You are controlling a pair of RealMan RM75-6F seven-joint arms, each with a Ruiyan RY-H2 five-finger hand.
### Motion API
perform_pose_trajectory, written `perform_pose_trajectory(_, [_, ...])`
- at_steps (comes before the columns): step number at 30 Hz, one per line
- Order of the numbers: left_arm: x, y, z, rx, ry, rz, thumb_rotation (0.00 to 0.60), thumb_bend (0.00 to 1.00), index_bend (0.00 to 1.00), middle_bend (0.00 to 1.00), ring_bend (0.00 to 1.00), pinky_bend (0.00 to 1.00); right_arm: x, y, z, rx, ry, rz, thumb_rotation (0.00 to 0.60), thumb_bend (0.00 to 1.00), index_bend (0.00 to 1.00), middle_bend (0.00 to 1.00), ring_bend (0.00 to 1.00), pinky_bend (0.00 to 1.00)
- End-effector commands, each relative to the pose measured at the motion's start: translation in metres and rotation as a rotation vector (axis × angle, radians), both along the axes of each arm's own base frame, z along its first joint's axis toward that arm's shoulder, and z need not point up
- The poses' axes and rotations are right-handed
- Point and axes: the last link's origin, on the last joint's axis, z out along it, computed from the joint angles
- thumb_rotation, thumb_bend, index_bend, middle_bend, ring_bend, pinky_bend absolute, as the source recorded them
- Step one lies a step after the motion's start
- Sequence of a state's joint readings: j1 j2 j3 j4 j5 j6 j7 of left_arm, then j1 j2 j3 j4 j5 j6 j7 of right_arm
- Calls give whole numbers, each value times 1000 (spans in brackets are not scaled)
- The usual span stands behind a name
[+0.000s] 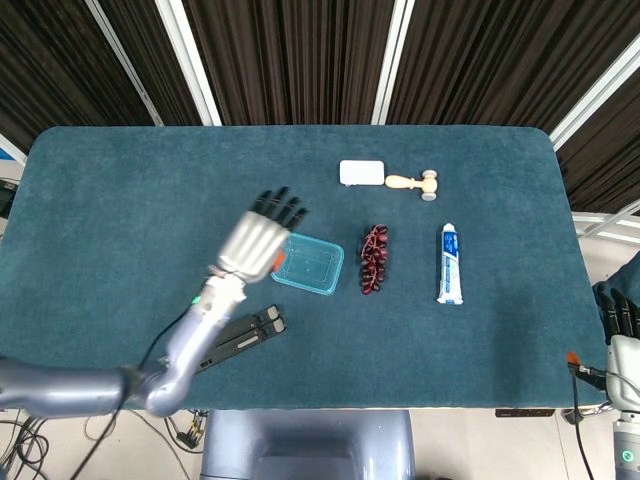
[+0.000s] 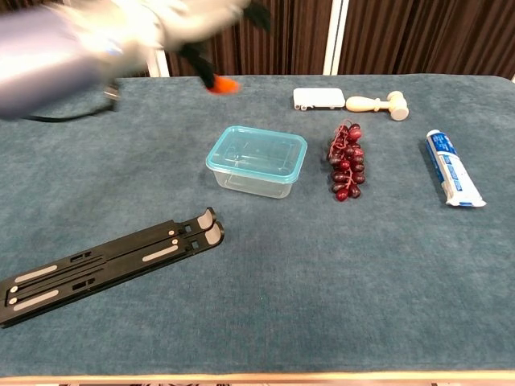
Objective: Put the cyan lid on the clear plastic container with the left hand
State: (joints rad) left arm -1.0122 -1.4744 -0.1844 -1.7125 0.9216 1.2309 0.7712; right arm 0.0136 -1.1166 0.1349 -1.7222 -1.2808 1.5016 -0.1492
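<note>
Teal table [image 1: 120, 220]: cyan lid [image 2: 257, 150] sits on clear plastic container [image 2: 253, 181]; left hand [image 1: 258, 240] just left, raised, fingers spread, empty.

**Layout of the table**

The container [image 2: 257, 162] sits near the middle of the table [image 2: 322, 305], with its lid [image 2: 256, 150] on top. Just to its right lies the bunch of grapes [image 2: 346, 161], and further right the toothpaste tube [image 2: 453, 179]. Behind the grapes, toward the far edge, the small white box [image 2: 319, 98] and the wooden mallet [image 2: 377, 104] lie side by side. The flat folding stand [image 2: 105, 264] lies in front of the container, to its left. The left hand [image 1: 258, 238] is above the table, left of the container.
</note>
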Motion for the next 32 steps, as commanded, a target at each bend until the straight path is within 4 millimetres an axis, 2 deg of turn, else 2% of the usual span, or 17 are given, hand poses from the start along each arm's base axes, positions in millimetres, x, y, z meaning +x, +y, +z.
perform_pose_trajectory(1, [-67, -29, 54, 85, -64, 126, 600, 282, 150, 89, 17, 127, 0, 0, 0, 5, 7, 6, 600, 291, 61, 40, 22, 0])
perform_pose_trajectory(5, [-126, -57, 84, 119, -86, 232, 600, 281, 147, 60, 0, 96, 1, -1, 1, 18, 25, 31, 600, 291, 61, 40, 15, 0])
perform_pose_trajectory(10, [-186, -98, 106, 150, -118, 318, 600, 263, 136, 28, 0, 53, 3, -2, 0, 42, 52, 72, 600, 291, 61, 40, 8, 0])
perform_pose_trajectory(14, [-220, -130, 116, 145, -163, 371, 600, 260, 135, 22, 0, 51, 4, -1, 1, 51, 67, 99, 600, 291, 61, 39, 5, 0])
perform_pose_trajectory(17, [-236, -150, 121, 146, -188, 387, 600, 260, 134, 22, 0, 50, 5, -1, 1, 65, 77, 119, 600, 291, 61, 39, 3, 0])
perform_pose_trajectory(22, [-253, -169, 120, 126, -232, 408, 600, 260, 126, 21, 0, 38, 7, 0, 0, 95, 105, 157, 600, 291, 61, 40, 2, 0])
perform_pose_trajectory(32, [-260, -167, 123, 141, -216, 414, 600, 241, 117, 18, 0, 28, 7, -1, -2, 107, 107, 169, 600, 291, 61, 40, 1, 0])
